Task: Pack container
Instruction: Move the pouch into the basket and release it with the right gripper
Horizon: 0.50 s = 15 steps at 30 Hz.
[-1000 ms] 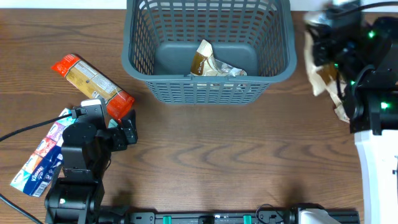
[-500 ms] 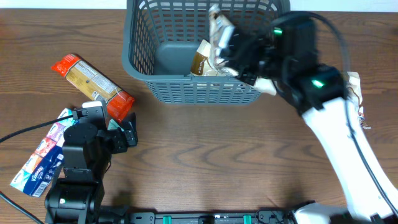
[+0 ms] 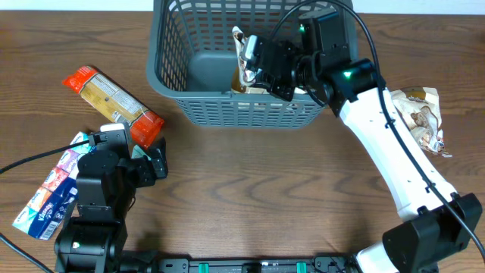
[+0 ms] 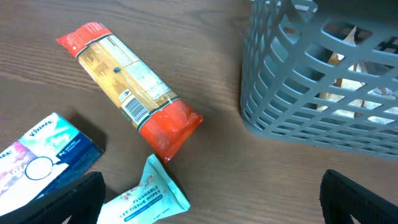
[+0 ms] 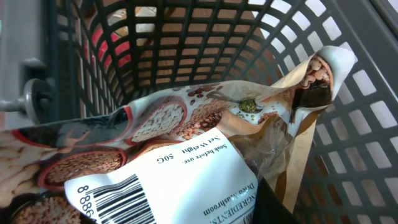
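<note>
The container, a dark grey-blue lattice basket (image 3: pixel 254 110), stands at the table's far centre. It also shows in the left wrist view (image 4: pixel 311 81) and the right wrist view (image 5: pixel 186 37). My right gripper (image 3: pixel 264 64) is inside the basket, above the floor, shut on a dried mushroom packet (image 3: pixel 244 47). The packet fills the right wrist view (image 5: pixel 180 168) and hides the fingers. Another brown packet (image 3: pixel 261 85) lies on the basket floor. My left gripper (image 3: pixel 151 163) is open and empty, well above the table left of the basket (image 4: pixel 211 208).
A red-ended noodle packet (image 3: pixel 114 102) (image 4: pixel 127 93) lies left of the basket. A tissue pack (image 3: pixel 53 189) (image 4: pixel 37 162) and a flushable wipes pack (image 4: pixel 149 199) lie by the left gripper. One more mushroom packet (image 3: pixel 420 117) lies at the right.
My right arm has swung from the right edge to the basket, carrying the packet, and has moved further left and down inside it. The left arm has not moved.
</note>
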Each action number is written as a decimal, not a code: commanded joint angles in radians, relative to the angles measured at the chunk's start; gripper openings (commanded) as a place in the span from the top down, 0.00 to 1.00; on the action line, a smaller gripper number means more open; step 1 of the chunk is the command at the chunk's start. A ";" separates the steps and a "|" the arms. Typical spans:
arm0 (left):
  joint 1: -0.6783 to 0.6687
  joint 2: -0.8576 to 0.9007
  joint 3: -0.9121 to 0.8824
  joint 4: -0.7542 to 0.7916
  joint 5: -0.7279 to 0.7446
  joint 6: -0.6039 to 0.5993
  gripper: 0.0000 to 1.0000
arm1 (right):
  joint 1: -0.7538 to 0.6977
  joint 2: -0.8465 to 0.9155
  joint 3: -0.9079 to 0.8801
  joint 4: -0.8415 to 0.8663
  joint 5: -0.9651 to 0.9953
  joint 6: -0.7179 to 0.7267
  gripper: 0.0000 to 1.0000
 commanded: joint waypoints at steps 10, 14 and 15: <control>0.004 -0.002 0.021 -0.004 -0.008 -0.013 0.01 | -0.008 0.091 0.057 -0.095 0.028 -0.024 0.99; 0.004 -0.002 0.021 -0.011 -0.008 -0.013 0.01 | -0.016 0.091 0.154 -0.131 0.029 -0.025 0.99; 0.004 -0.002 0.021 -0.012 -0.008 -0.013 0.01 | -0.020 0.091 0.173 -0.130 0.028 -0.032 0.99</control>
